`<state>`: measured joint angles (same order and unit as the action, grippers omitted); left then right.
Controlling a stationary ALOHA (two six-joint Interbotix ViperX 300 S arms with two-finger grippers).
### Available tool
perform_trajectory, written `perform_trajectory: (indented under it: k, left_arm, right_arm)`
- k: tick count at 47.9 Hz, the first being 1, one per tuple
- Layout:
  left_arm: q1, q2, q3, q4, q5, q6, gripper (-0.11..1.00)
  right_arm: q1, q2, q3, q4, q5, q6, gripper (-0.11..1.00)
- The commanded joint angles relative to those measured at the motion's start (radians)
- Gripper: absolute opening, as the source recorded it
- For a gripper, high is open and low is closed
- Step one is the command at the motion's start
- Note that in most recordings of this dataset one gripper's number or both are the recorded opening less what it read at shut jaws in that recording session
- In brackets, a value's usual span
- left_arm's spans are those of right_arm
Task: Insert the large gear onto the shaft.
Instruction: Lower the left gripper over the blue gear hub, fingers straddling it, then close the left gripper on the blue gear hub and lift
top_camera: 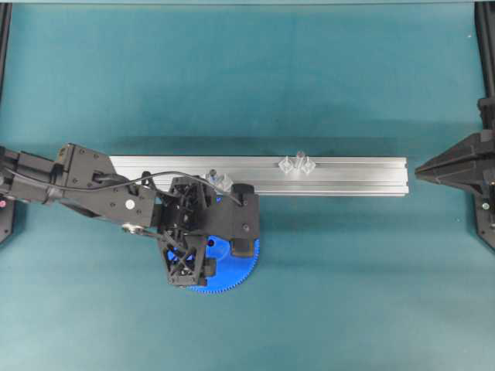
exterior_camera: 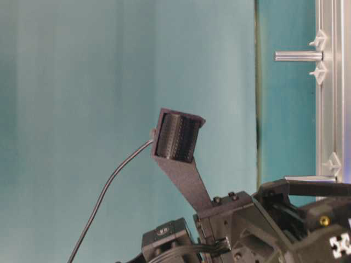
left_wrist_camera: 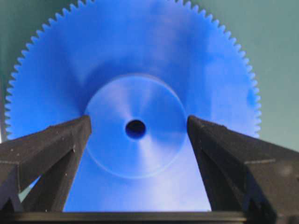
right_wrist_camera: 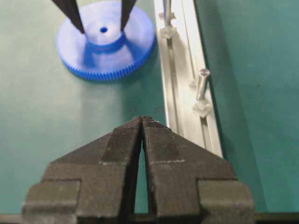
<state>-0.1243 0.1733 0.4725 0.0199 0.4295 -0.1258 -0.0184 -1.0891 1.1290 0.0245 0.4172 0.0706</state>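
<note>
Spread wide, the left pincer (left_wrist_camera: 135, 140) hangs over the large gear (left_wrist_camera: 135, 70), one dark finger (left_wrist_camera: 60, 149) on each side of the raised round hub and right against it, with the small centre hole showing midway between them. Seen from the right wrist, the two fingertips (right_wrist_camera: 77, 21) reach down to either side of that hub, though whether they touch the blue disc cannot be told. The large gear lies flat on the green tabletop (top_camera: 348, 294) directly beneath this pincer, its fine teeth showing all round the rim; in the overhead view the left arm covers most of it, leaving a blue arc below and to the right of the wrist. Just beyond the pincer runs a long aluminium rail (top_camera: 340, 174), lying across the tabletop. On the rail, close beside the left pincer's far edge, stands one metal pin (top_camera: 219, 182) on small translucent tabs; a second pin (top_camera: 297, 164), also on clear tabs, stands farther along the rail towards the right side; which of the two is the shaft cannot be told from these views. Well apart, at the right edge of the tabletop, the right pincer (right_wrist_camera: 141, 122) has its ribbed tips pressed together with nothing between them, pointing towards the rail's end.
</note>
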Motion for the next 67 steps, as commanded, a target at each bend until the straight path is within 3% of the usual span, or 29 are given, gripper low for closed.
perform_trajectory:
  k: [1,20,38,44,50,67]
  left_arm:
    - [0.012,0.005,-0.006,0.002,0.002,0.011,0.93]
    - [0.012,0.005,0.000,0.002,0.094,0.029,0.93]
    - [0.012,0.008,-0.006,0.002,0.103,0.031,0.92]
    - [0.012,0.005,-0.009,0.002,0.103,0.031,0.89]
    - [0.012,0.003,-0.014,0.002,0.101,0.032,0.77]
    - [0.012,-0.005,-0.066,0.002,0.103,0.078,0.77]
  right_arm:
    - [-0.003,0.005,-0.008,0.003,-0.005,0.008,0.12]
    - [-0.002,0.000,0.000,0.003,-0.009,0.037,0.12]
    - [-0.002,0.000,0.000,0.002,-0.011,0.043,0.12]
    - [-0.002,-0.002,0.000,0.002,-0.011,0.043,0.12]
    - [-0.002,-0.002,0.000,0.002,-0.011,0.043,0.12]
    - [-0.002,-0.002,0.002,0.000,-0.012,0.043,0.12]
